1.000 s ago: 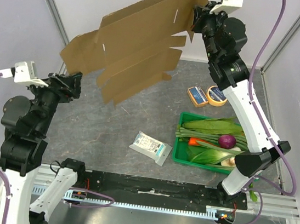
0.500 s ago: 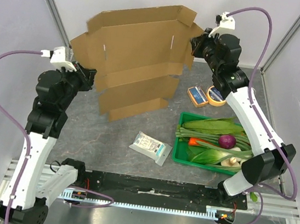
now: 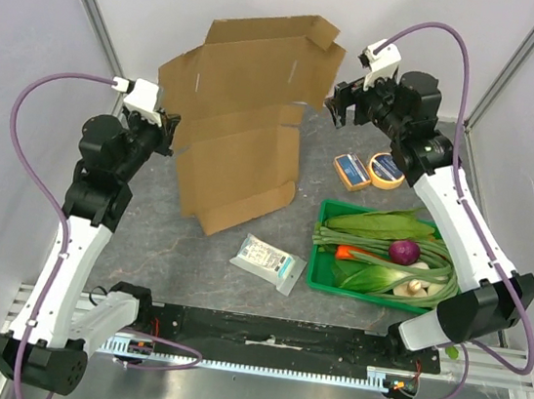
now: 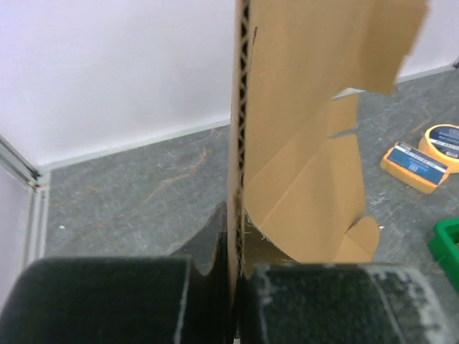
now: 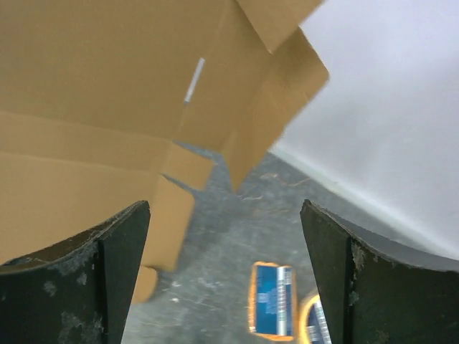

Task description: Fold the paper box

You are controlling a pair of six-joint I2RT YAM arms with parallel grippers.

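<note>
Box (image 4: 301, 143) top off-frame, L wrist cam

right gripper (image 5: 224, 222) fingers spread wide. paper box (image 5: 107, 72) fills upper left beyond them, not between them, flaps hanging. grey table (image 5: 215, 287) below. orange-and-blue block (image 5: 272, 304) near bottom edge, yellow roll (image 5: 314, 328) just beside. white wall (image 5: 387, 107) right.

Plain brown corrugated paper box (image 3: 242, 127), an unfolded flat die-cut sheet, standing roughly upright, creased panels bending slightly, flaps at top and bottom, left edge pinched in the left gripper (image 3: 170, 133)
</note>
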